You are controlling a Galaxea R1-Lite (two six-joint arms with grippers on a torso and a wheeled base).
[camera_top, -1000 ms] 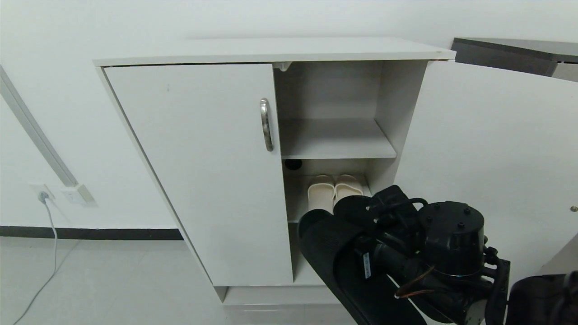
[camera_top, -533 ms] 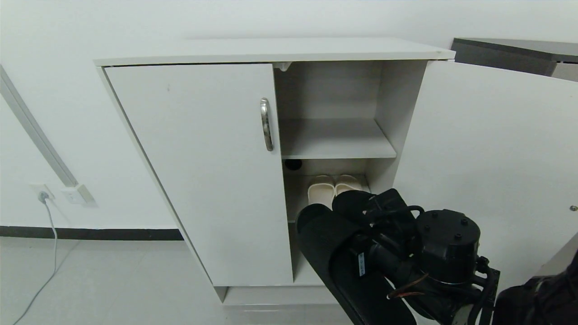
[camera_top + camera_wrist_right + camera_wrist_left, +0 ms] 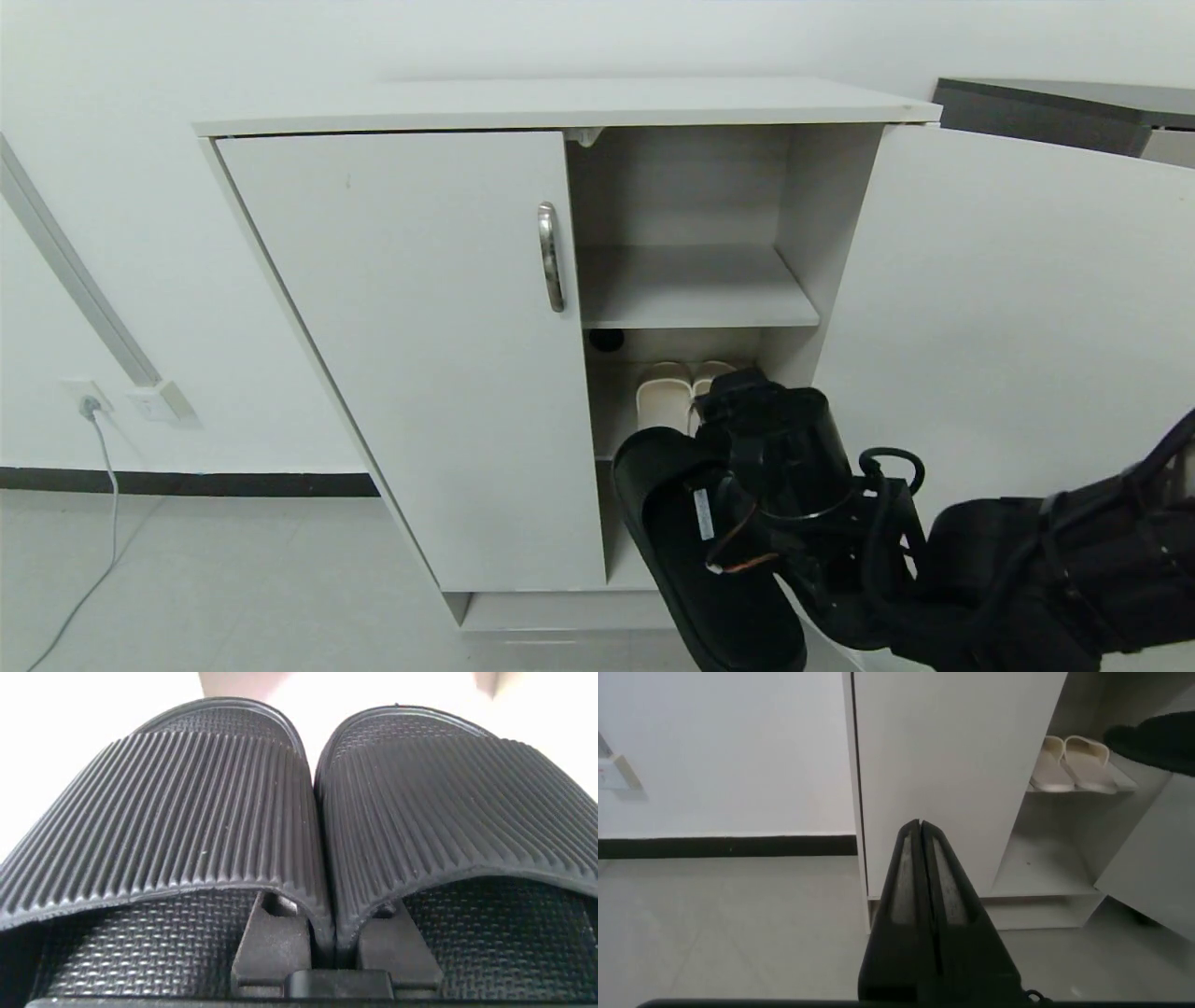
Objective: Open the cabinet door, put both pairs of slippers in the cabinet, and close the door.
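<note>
The white cabinet (image 3: pixel 560 103) has its left door (image 3: pixel 411 355) shut and its right door (image 3: pixel 1008 308) swung wide open. A pair of white slippers (image 3: pixel 665 397) sits on the lower inner shelf, also seen as white slippers (image 3: pixel 1078 761). My right gripper (image 3: pixel 322 947) is shut on a pair of black slippers (image 3: pixel 308 821), pinching their inner edges together. These black slippers (image 3: pixel 700 551) hang just in front of the opening, toes toward the white pair. My left gripper (image 3: pixel 920 831) is shut and empty, well above the floor, facing the shut door.
An upper shelf (image 3: pixel 691 285) inside the cabinet is bare. A metal handle (image 3: pixel 551 257) is on the shut door. A wall socket with a cable (image 3: pixel 89 406) is at the left. Grey floor (image 3: pixel 233 579) lies before the cabinet. A dark-topped unit (image 3: pixel 1055 107) stands behind the open door.
My right arm has carried the black slippers slightly toward the cabinet opening, and its wrist has turned. It now covers part of the white pair.
</note>
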